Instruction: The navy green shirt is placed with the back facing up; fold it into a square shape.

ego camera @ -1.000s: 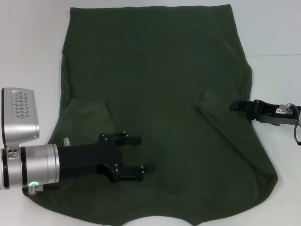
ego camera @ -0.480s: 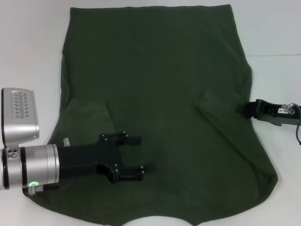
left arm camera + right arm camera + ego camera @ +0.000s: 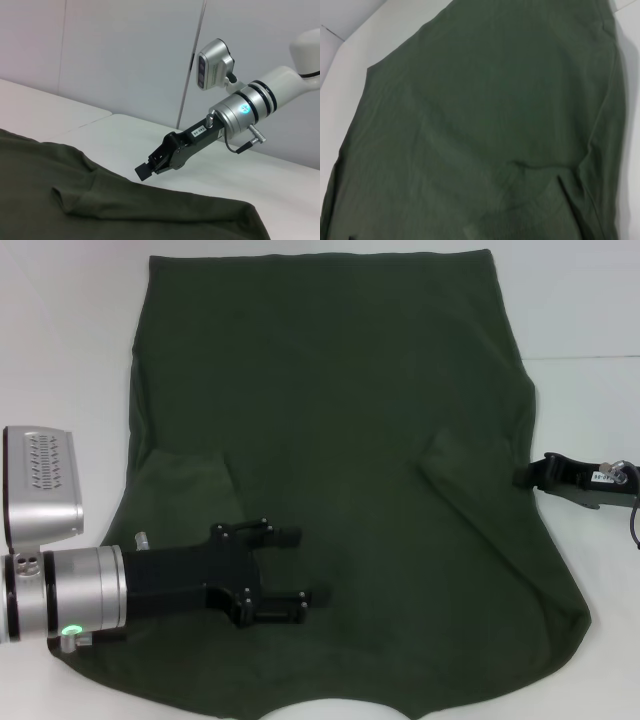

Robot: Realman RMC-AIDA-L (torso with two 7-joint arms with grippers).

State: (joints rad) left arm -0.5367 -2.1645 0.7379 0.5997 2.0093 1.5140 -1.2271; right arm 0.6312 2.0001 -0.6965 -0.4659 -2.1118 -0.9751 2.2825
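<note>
The navy green shirt (image 3: 330, 470) is shown spread flat on a white table (image 3: 60, 330), plain back upward, with its hem at the far side and its collar end nearest the robot. Both short sleeves are already turned in over the body: one near the left gripper (image 3: 287, 575), the other close to the right edge of the cloth. No lettering is seen.

The left gripper is held low over the near left part of the shirt, pointing toward its middle, with the jaws apart and nothing between them. The right gripper (image 3: 527, 476) is seen at the shirt's right edge, at the level of the folded sleeve, its fingertips over the cloth. In the left wrist view it (image 3: 147, 169) is shown held low at the cloth's edge, tilted downward; whether its jaws are apart or together cannot be told. In the right wrist view the shirt (image 3: 485, 115) and some of the white table are seen.

The step in hand is judged to be early: the sleeves are in, but the body is not yet folded lengthwise or crosswise. For the next move, a side edge or a corner would need to be pinched, lifted slightly and carried across toward the opposite side, so that straight edges are laid over one another without the sleeves being dragged out.
</note>
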